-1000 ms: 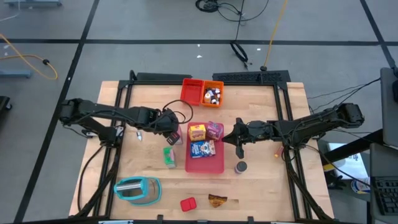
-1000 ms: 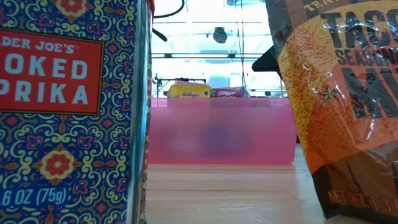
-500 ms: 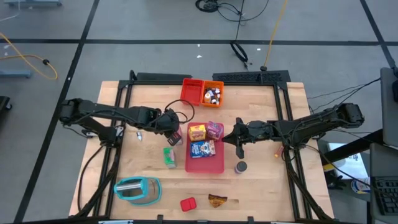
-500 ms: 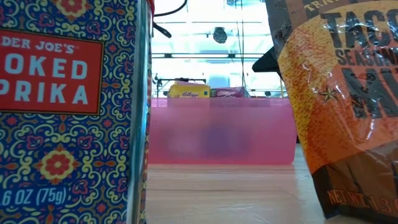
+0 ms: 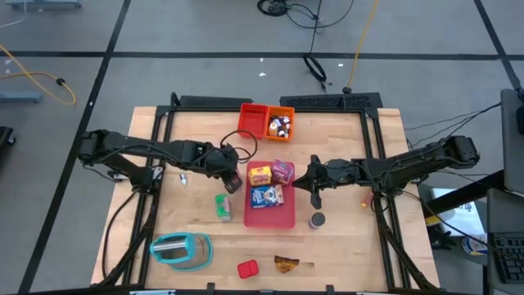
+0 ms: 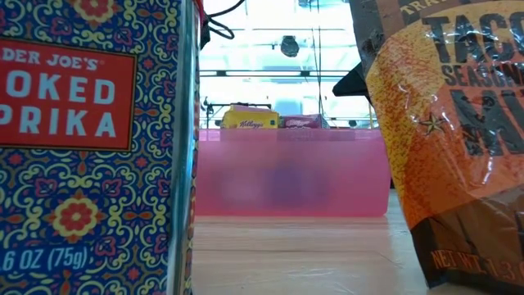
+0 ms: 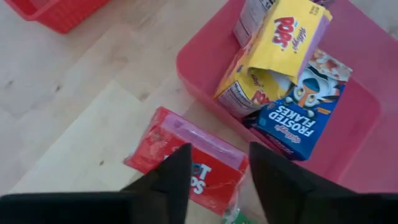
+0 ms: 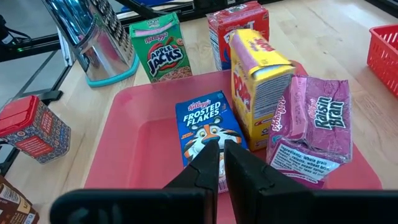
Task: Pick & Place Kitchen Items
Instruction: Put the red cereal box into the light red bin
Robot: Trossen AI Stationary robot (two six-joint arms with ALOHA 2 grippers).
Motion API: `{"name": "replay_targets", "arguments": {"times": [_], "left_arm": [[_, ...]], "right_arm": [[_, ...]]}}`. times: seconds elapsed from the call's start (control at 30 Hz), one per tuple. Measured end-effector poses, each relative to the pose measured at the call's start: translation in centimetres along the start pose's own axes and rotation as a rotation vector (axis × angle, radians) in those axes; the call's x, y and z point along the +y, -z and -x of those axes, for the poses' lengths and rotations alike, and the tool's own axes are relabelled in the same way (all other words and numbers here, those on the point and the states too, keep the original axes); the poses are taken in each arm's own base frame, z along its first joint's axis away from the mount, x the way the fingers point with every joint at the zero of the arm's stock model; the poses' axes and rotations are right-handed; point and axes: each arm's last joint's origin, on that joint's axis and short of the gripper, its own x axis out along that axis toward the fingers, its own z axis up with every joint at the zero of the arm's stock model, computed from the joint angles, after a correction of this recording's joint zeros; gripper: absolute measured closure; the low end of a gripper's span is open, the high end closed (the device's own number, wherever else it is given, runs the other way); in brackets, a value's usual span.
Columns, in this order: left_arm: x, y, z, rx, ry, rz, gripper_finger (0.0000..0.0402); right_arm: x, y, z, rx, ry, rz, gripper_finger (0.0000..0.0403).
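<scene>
A red cereal box (image 7: 163, 144) stands on the table just left of the pink tray (image 5: 272, 218). My left gripper (image 7: 217, 155) hovers open right above it, a finger over each side; I see no touch. In the tray are a yellow box (image 8: 258, 74), a pink bag-box (image 8: 314, 124) and a blue box (image 8: 205, 121) lying flat. My right gripper (image 8: 221, 158) is shut and hangs at the tray's right edge, pointing toward the blue box. A green box (image 5: 223, 205) stands nearer, left of the tray.
A grey can (image 5: 317, 220) sits right of the tray. A teal grater (image 5: 180, 250), a red spice tin (image 5: 247, 268) and a brown packet (image 5: 286, 264) lie near the front edge. Red and orange bins (image 5: 266, 120) with small bottles stand at the back.
My left hand has tipped upward a little over the red box; in the low view its dark part has risen. The boxes and my right arm have kept still.
</scene>
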Motion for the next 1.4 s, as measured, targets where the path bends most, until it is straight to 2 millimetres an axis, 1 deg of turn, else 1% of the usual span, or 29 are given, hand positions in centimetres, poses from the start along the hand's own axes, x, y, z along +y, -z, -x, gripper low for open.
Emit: {"name": "replay_targets", "arguments": {"times": [0.1, 0.2, 0.3, 0.43, 0.57, 0.8, 1.0, 1.07, 1.2, 1.4], "left_arm": [[0.1, -0.1, 0.0, -0.006, -0.015, 0.001, 0.0193], [0.2, 0.0, 0.0, -0.002, -0.020, 0.003, 0.0157], [0.4, 0.1, 0.0, 0.014, -0.037, 0.038, 0.0135], [1.0, 0.8, 0.1, 0.082, -0.101, 0.102, 0.0122], [1.5, 1.0, 0.1, 0.106, -0.145, 0.170, 0.0122], [1.4, 0.8, 0.0, 0.092, -0.134, 0.190, 0.0121], [0.9, 0.3, -0.1, 0.053, -0.060, 0.213, 0.0124], [0.8, 0.3, -0.4, 0.059, -0.062, 0.213, 0.0132], [0.7, 0.5, -1.5, 0.079, -0.080, 0.207, 0.0161], [0.8, 0.6, -1.9, 0.080, -0.098, 0.197, 0.0206]], "right_arm": [[0.0, 0.0, 0.0, 0.000, 0.000, 0.000, 0.0385], [0.0, 0.0, 0.0, 0.001, -0.002, 0.000, 0.0385], [0.0, 0.0, 0.0, 0.001, -0.002, 0.000, 0.0385], [0.0, 0.0, 0.0, 0.001, -0.003, 0.000, 0.0385], [0.0, 0.0, 0.0, 0.001, -0.002, 0.000, 0.0385], [0.0, 0.0, 0.0, 0.001, -0.003, 0.000, 0.0385], [0.0, 0.0, 0.0, 0.001, -0.002, 0.000, 0.0385], [0.0, 0.0, 0.0, 0.001, -0.003, 0.000, 0.0385], [0.0, 0.0, 0.0, 0.002, -0.003, 0.000, 0.0385], [0.0, 0.0, 0.0, 0.004, -0.002, 0.000, 0.0385]]}}
